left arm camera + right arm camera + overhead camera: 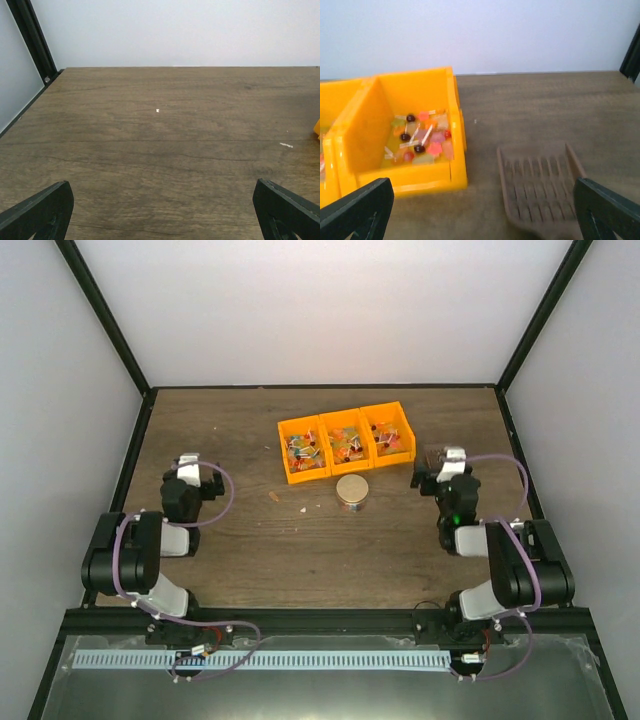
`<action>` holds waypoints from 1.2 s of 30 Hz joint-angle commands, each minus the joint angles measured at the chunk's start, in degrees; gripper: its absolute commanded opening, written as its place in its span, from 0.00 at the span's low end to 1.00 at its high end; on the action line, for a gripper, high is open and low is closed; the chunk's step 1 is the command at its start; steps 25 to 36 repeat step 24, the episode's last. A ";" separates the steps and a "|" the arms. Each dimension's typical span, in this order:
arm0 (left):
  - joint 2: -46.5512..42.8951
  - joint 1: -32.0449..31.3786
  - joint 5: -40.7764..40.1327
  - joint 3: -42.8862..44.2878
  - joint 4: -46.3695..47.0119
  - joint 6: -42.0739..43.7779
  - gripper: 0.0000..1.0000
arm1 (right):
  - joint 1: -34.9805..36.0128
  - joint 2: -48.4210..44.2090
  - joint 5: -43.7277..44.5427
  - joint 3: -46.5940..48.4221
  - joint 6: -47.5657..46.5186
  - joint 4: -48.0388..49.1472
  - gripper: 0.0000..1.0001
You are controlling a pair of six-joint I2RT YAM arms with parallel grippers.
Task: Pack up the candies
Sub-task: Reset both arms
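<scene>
Right wrist is showing the right gripper (482,202) hanging released, brown scoop (537,186) lying on its far side, candies (420,142) sitting in the orange bin (365,132); left gripper (162,202) gaping too

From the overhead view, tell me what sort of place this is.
Probably a robot test cell, not a home or shop: plain white panels in a black frame enclose a wooden table, with three orange bins of candies staged on it.
</scene>
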 commanded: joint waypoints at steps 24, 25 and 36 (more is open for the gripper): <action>0.66 0.51 1.09 -0.58 8.17 -0.93 1.00 | -0.72 4.76 -2.18 -9.63 -2.68 25.61 1.00; 0.66 0.51 1.09 -0.58 8.17 -0.93 1.00 | -0.72 4.76 -2.18 -9.63 -2.68 25.61 1.00; 0.66 0.51 1.09 -0.58 8.17 -0.93 1.00 | -0.72 4.76 -2.18 -9.63 -2.68 25.61 1.00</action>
